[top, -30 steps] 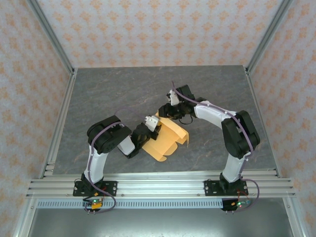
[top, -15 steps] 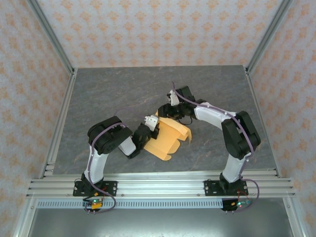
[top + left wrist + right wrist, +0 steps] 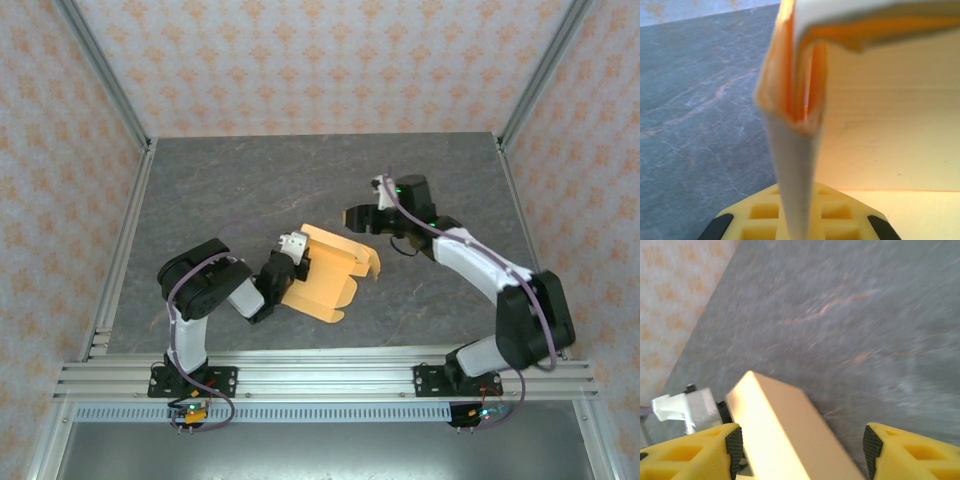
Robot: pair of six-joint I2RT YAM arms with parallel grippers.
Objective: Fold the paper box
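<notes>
Top external view: how far along is the paper box [image 3: 325, 285]?
— Partway, I judge: some walls stand up, the near panel lies flat on the grey table [image 3: 220, 190], and nothing is inside.
— Grippers?
— The left gripper [image 3: 299, 262] is clamped on the box's left edge. The right gripper [image 3: 352, 216] hovers just beyond its far side, jaws apart. The remaining flaps need closing.

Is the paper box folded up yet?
Half-folded: the paper box has one side raised and the rest spread open, pinched at its edge by the left pincer.

Blurry, edge-cropped paper box [image 3: 880, 135]
</notes>
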